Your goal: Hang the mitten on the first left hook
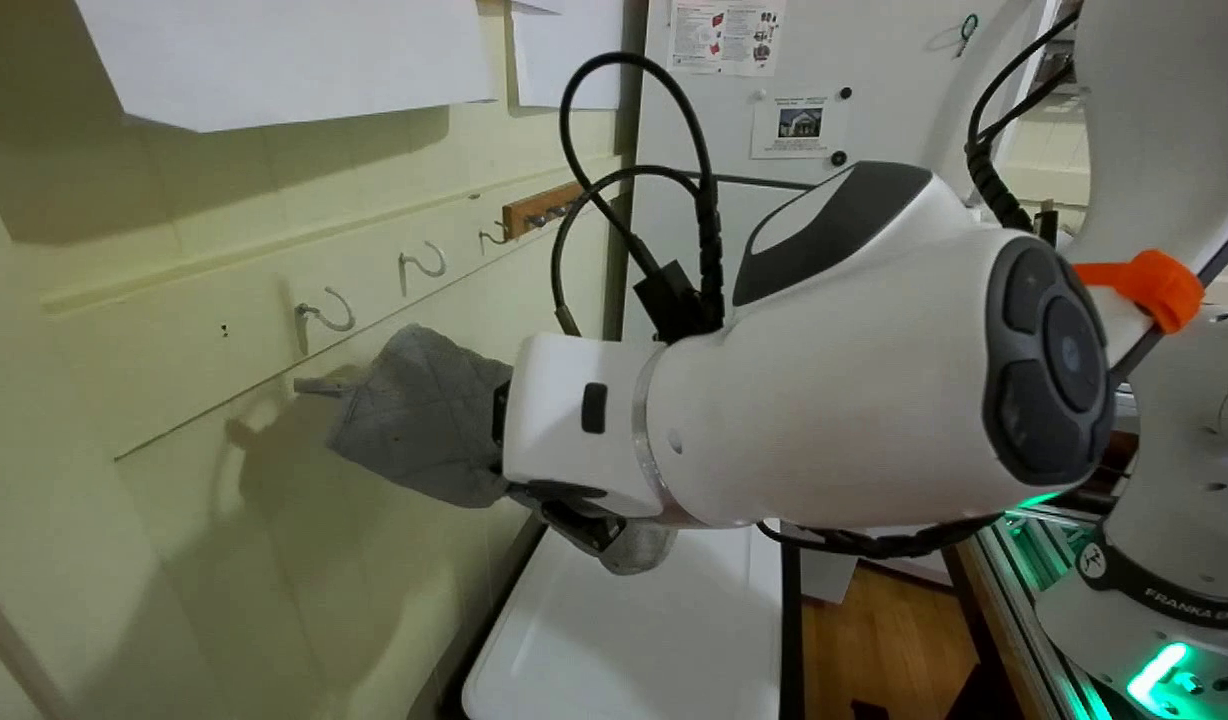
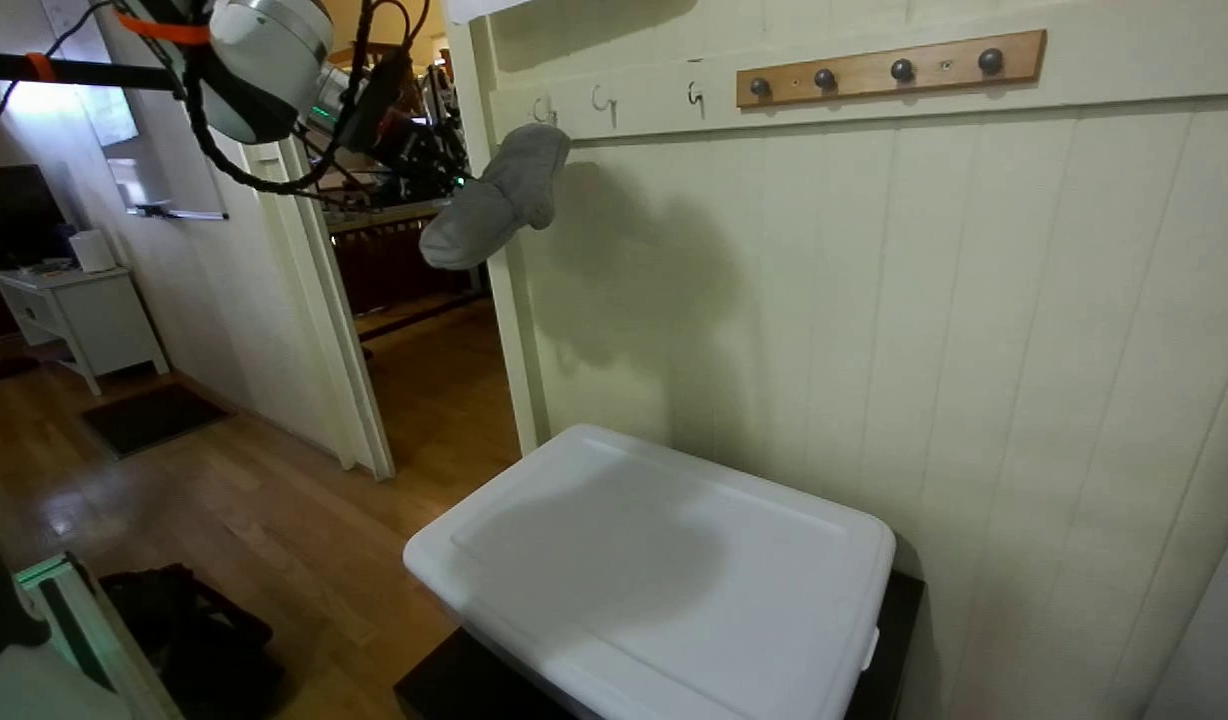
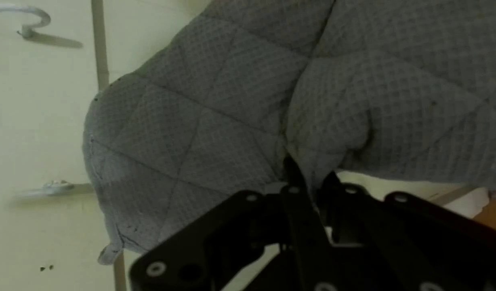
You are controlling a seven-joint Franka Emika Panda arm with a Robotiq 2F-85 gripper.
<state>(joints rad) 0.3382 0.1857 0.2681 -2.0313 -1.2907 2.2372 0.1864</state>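
The mitten is grey and quilted [image 1: 414,420]; it also shows in an exterior view [image 2: 504,195] and in the wrist view [image 3: 183,117]. My gripper [image 3: 310,169] is shut on a pinched fold near its middle. The mitten is held in the air, tilted, cuff towards the wall. A small loop [image 3: 110,255] sticks out from a cuff corner; it also shows in an exterior view [image 1: 319,386]. The first left hook [image 1: 329,312] is just above the loop there. It shows in an exterior view [image 2: 544,110] above the cuff, and in the wrist view [image 3: 56,188]. The loop is apart from the hook.
More hooks are on the rail, a second [image 2: 604,98] and a third [image 2: 694,94]. A wooden knob rack [image 2: 891,70] is to their right. A white-lidded bin [image 2: 654,560] stands below. White paper [image 1: 294,60] hangs above the hooks. A doorway [image 2: 414,340] is beside the wall.
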